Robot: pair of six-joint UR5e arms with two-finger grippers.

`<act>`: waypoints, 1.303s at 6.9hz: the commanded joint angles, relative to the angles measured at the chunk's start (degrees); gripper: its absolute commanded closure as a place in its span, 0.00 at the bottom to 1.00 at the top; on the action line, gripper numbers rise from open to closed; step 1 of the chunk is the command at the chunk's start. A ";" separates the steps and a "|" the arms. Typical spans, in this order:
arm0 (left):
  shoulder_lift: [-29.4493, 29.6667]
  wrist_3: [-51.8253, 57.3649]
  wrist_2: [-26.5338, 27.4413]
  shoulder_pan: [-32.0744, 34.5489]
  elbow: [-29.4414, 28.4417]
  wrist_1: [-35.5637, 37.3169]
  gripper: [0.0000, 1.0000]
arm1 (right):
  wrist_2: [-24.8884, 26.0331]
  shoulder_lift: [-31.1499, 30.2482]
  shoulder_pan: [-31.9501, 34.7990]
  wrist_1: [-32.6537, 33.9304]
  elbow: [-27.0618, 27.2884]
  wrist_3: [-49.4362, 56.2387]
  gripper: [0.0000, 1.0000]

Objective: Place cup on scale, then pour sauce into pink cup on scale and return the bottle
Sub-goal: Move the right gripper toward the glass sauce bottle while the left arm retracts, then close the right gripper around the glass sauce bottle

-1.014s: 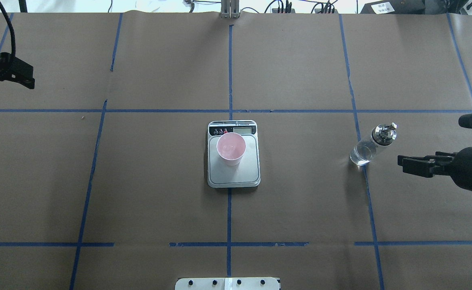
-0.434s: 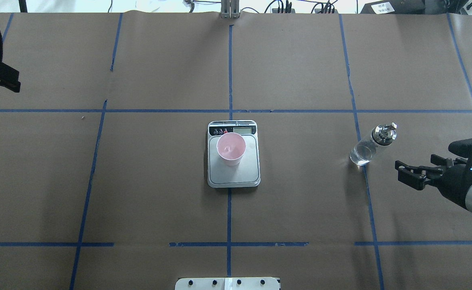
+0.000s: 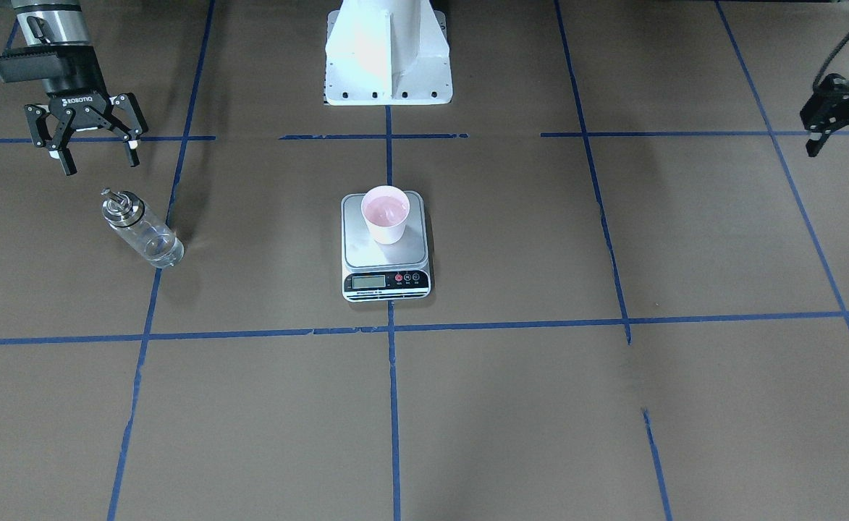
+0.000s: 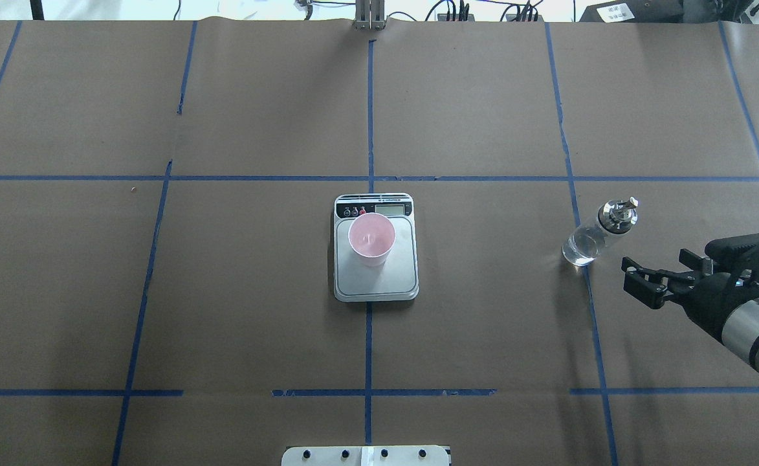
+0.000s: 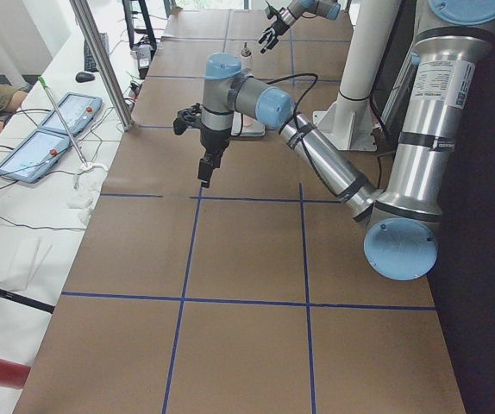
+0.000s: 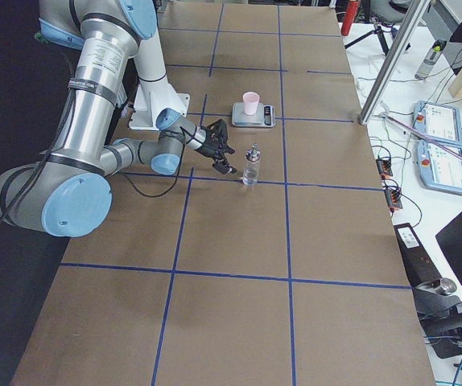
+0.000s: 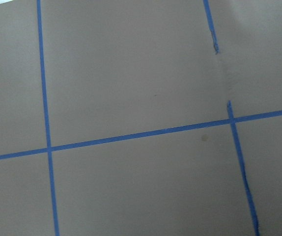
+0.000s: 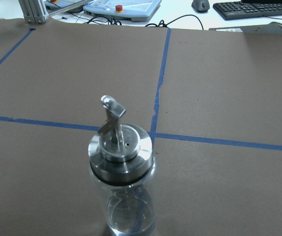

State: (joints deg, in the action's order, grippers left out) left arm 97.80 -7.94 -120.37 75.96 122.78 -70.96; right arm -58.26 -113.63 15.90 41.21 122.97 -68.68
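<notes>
The pink cup (image 4: 371,239) stands upright on the steel plate of the scale (image 4: 379,279) at the table's centre; the front-facing view shows the cup (image 3: 386,213) and scale (image 3: 386,284) too. The clear glass bottle (image 4: 591,238) with its silver cap stands upright to the right, on a blue tape line. My right gripper (image 4: 639,283) is open and empty, a short way beside the bottle (image 3: 140,230) and apart from it, as the front-facing view of the gripper (image 3: 100,163) confirms. The right wrist view shows the bottle (image 8: 122,167) in its lower middle. My left gripper (image 3: 813,141) hangs outside the overhead view; its jaws are open.
Brown paper with blue tape lines (image 4: 369,116) covers the table. The robot's white base (image 3: 386,54) stands at the robot-side edge. Tablets (image 5: 53,129), cables and a keyboard (image 8: 259,9) lie on the bench beyond the far edge. The left wrist view shows only paper and tape (image 7: 131,137).
The right gripper has lowered and turned a little, staying open near the bottle. The left arm has slid out of the overhead view at the left. Cup and bottle are unmoved.
</notes>
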 commanded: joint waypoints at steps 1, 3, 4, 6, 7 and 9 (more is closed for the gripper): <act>-7.58 18.93 -0.39 6.47 -4.46 -9.57 0.00 | 6.99 4.17 -2.28 -0.16 -4.90 -0.76 0.00; -7.37 15.79 -0.91 8.07 -9.55 -12.36 0.00 | 9.90 7.00 -2.98 -0.16 -8.78 -0.76 0.00; -7.10 6.80 -1.35 7.98 -10.88 -16.02 0.00 | 10.87 8.58 -3.07 -0.25 -10.80 -0.76 0.00; -9.11 5.03 -1.44 8.15 -12.99 -21.75 0.00 | 12.10 10.43 -3.16 -2.70 -13.88 -0.76 0.00; -9.21 5.47 -1.45 8.07 -13.78 -23.86 0.00 | 12.37 11.40 -3.24 -5.41 -15.81 -0.58 0.00; -9.47 5.48 -1.36 8.07 -14.67 -24.32 0.00 | 12.46 13.06 -3.33 -5.96 -17.41 0.21 0.00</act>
State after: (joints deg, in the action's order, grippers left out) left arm 88.54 -2.53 -121.75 84.07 108.78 -94.79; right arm -45.93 -101.87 12.62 35.69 106.54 -68.84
